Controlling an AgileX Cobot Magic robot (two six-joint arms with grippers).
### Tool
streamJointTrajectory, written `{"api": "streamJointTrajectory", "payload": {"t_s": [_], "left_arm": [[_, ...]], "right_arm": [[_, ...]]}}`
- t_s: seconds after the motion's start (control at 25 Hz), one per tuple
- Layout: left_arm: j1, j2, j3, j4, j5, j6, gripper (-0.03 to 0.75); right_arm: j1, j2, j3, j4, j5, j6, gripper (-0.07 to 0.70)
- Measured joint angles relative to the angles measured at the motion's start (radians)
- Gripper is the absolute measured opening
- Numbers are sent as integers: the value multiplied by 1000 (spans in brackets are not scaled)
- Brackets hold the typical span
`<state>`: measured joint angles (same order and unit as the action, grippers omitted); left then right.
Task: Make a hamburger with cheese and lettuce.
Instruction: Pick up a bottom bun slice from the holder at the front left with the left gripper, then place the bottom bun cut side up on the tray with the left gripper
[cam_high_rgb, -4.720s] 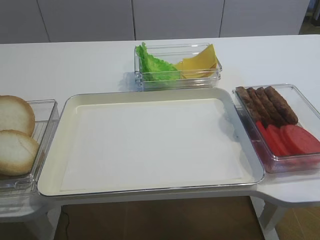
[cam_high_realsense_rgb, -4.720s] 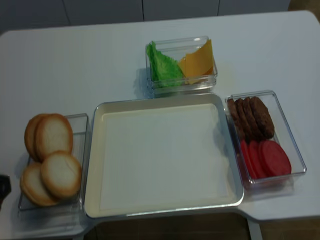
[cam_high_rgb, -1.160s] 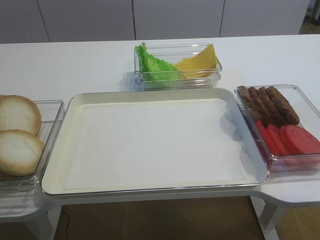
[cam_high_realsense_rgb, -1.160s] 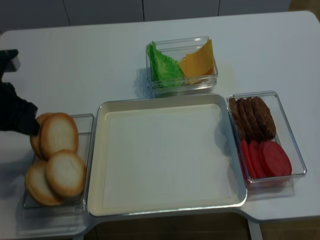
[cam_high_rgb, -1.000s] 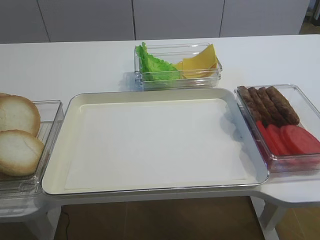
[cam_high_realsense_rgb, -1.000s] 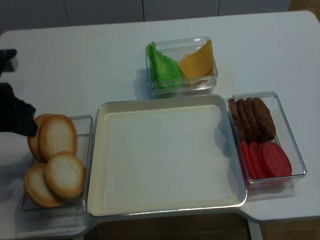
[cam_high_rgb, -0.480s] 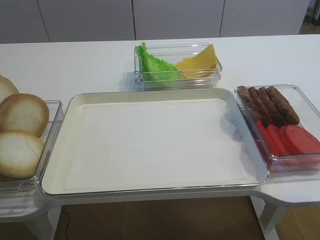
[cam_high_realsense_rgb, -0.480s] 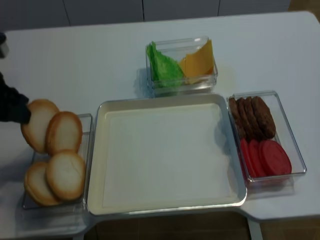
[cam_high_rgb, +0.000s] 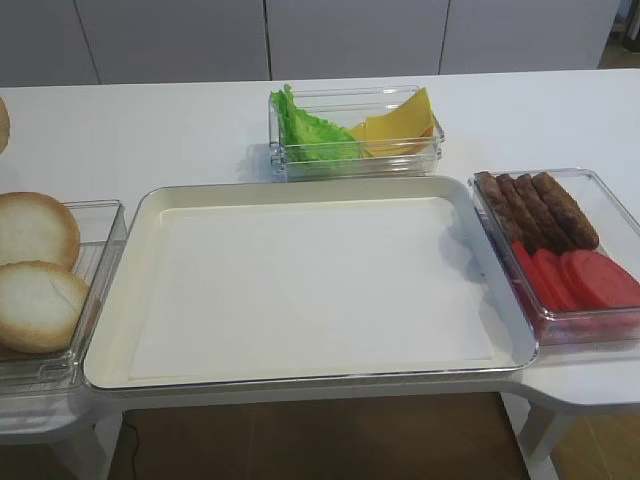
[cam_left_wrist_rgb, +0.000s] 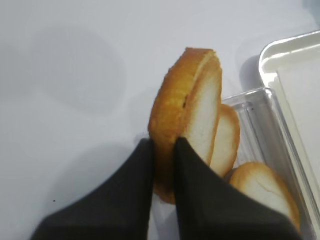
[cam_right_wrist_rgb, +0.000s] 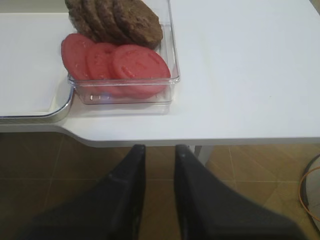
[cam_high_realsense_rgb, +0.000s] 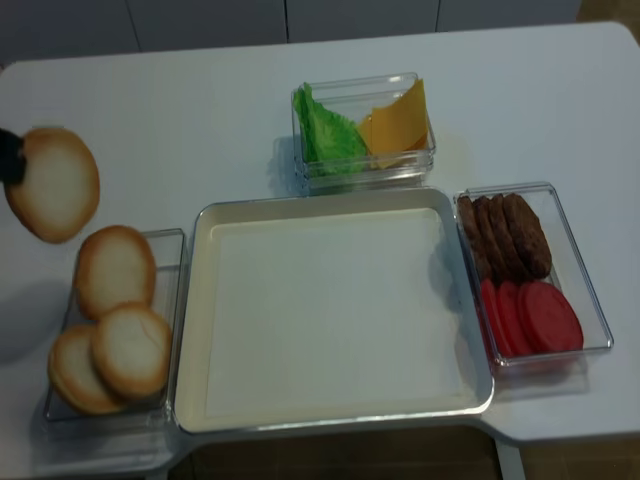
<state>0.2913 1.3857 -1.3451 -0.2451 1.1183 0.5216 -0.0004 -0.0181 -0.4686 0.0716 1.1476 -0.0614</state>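
Note:
My left gripper (cam_left_wrist_rgb: 163, 145) is shut on the golden rim of a bun half (cam_left_wrist_rgb: 192, 100) and holds it on edge, in the air above the table, left of the bun box. In the realsense view this bun half (cam_high_realsense_rgb: 52, 185) hangs at the far left, behind the box, with only a tip of the left gripper (cam_high_realsense_rgb: 8, 157) showing. The cheese (cam_high_realsense_rgb: 397, 122) and the lettuce (cam_high_realsense_rgb: 325, 130) lie together in a clear box behind the tray; both show in the other high view too, cheese (cam_high_rgb: 400, 122) and lettuce (cam_high_rgb: 305, 130). My right gripper (cam_right_wrist_rgb: 159, 150) is mostly shut and empty, just out past the table's front edge.
A large cream tray (cam_high_realsense_rgb: 320, 310) sits in the middle. The clear bun box (cam_high_realsense_rgb: 165, 240) on its left holds three more bun halves (cam_high_realsense_rgb: 115, 270). A clear box on the right holds brown patties (cam_right_wrist_rgb: 115, 17) and red slices (cam_right_wrist_rgb: 125, 62).
My left gripper has lifted one bun half out of the bun box, up and toward the back left. Three bun halves stay in the box.

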Motion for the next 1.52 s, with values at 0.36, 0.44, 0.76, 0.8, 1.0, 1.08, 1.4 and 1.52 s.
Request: {"api": "streamJointTrajectory", "payload": {"t_s": [0.36,0.44,0.76,0.8,1.0,1.08,1.4,1.52], "left_arm": [[-23,-22,-21,-232,76,-2,70],[-69,-22,-21,-255,105,15,70],[-318,7,-21,-343,121,19,70],[-348,20,-21,-369,121,11,70],[-456,121,-21,-446,102,-63,69],[-489,170,-21,-464,96,-74,69],[-606,345,-21,-506,80,-98,69],[-620,396,-21,-515,65,-130,69]], "right_arm": [[0,0,0,0,0,0,154],[0,0,0,0,0,0,153],[0,0,0,0,0,2,153],[0,0,0,0,0,2,153],[0,0,0,0,0,2,153],[0,0,0,0,0,2,153],[0,0,0,0,0,2,153],[0,0,0,0,0,2,153]]}}
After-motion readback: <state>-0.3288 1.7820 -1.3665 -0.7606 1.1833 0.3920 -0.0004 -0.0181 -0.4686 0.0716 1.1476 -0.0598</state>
